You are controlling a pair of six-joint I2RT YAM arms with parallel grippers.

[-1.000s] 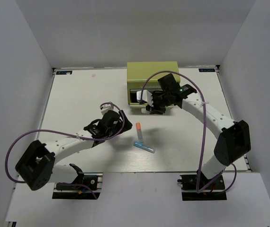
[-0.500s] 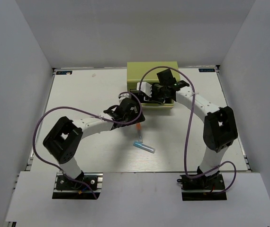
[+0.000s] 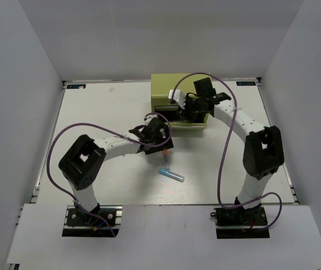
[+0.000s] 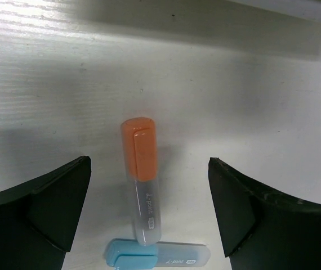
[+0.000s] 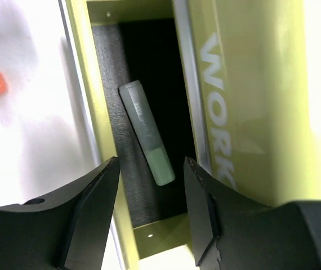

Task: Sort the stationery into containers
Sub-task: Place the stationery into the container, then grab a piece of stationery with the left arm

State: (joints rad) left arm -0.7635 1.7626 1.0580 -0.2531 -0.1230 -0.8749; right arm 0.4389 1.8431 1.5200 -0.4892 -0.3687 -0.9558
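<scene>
My right gripper (image 5: 149, 169), jaws parted, hovers over the mint-green highlighter (image 5: 147, 132) lying free in the toolbox drawer (image 5: 166, 56). My left gripper (image 4: 149, 163), wide open, straddles the orange-capped highlighter (image 4: 141, 169) on the table; closing on it should come next.

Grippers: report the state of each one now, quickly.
Left gripper: open, empty, over the orange-capped highlighter.
Right gripper: open, empty; the mint-green highlighter lies loose in the drawer.
</scene>
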